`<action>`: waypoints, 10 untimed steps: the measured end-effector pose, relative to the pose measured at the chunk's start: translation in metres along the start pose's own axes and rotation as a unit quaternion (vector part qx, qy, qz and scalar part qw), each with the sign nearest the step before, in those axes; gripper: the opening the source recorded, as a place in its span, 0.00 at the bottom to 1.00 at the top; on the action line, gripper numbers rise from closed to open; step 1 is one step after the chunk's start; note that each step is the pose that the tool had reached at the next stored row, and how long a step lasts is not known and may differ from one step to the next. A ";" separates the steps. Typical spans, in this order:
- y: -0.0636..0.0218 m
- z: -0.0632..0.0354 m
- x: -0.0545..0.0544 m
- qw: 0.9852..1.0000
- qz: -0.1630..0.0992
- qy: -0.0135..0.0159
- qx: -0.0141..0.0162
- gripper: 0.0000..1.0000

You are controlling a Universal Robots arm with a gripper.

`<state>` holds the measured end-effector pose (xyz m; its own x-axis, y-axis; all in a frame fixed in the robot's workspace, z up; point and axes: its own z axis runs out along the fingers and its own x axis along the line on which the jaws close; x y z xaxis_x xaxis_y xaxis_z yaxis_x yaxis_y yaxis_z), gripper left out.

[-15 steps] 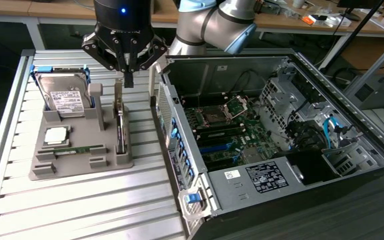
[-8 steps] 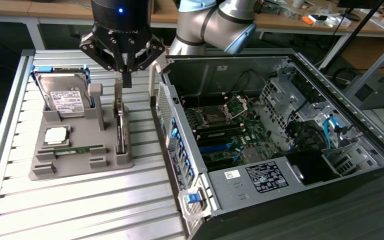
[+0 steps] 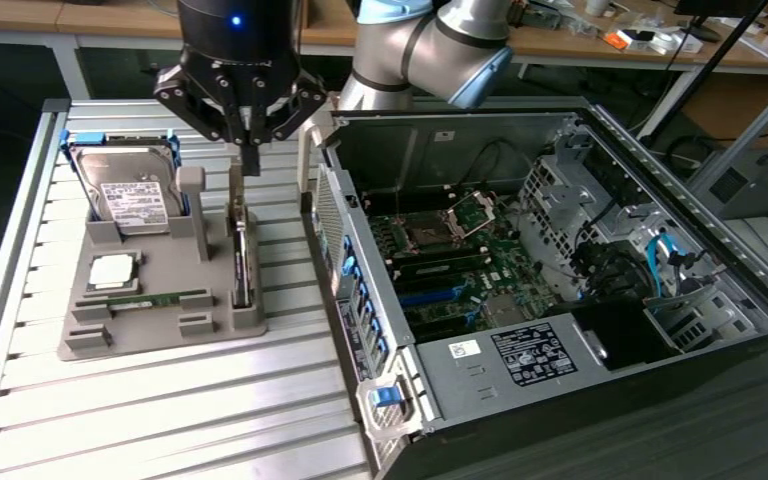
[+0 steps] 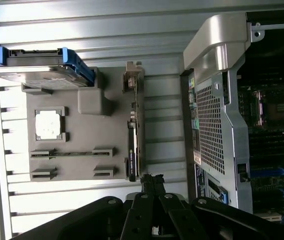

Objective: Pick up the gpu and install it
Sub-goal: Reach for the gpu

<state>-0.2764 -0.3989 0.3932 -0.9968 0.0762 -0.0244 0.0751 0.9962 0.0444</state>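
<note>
**Closed gripper hangs over the gpu in its tray slot**

A slatted metal worktop (image 3: 157,410) shows in the exterior view's left half. On its far half lies a grey moulded tray (image 3: 157,335), closer to the worktop's edge on the exterior view's left than to the opposite one.

At the tray's far corner on the exterior view's left, a silver hard drive (image 3: 131,195) with a white label leans in a blue-sided carrier. Nearer along that same edge of the tray, a square processor chip (image 3: 111,270) lies flat in its pocket. Just beside the chip, toward the tray's near edge, a narrow green memory stick (image 3: 157,299) lies between small clips.

The gpu (image 3: 241,255) stands on its long edge in the slot that runs along the tray's edge on the exterior view's right. It is upright, with its metal bracket at the far end. In the wrist view the same card (image 4: 133,145) shows as a thin dark strip along that edge of the tray.

The gripper (image 3: 249,165) hangs over the middle to near part of the gpu, pointing straight down from the arm (image 3: 424,50). Its fingers are pressed together and nothing is between them. The tips are near the card, and no grip on it shows.

On the worktop, to the tray's right in the exterior view, stands an open computer case (image 3: 357,270), its motherboard (image 3: 451,260) exposed.
</note>
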 end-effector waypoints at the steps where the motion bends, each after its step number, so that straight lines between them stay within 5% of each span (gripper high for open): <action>1: 0.0000 0.0000 0.000 1.000 0.000 0.000 0.000 0.11; 10: -0.0004 -0.0002 0.005 1.000 0.000 0.000 0.000 0.11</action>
<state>-0.2814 -0.3989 0.3932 -0.9968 0.0762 -0.0244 0.0751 0.9962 0.0443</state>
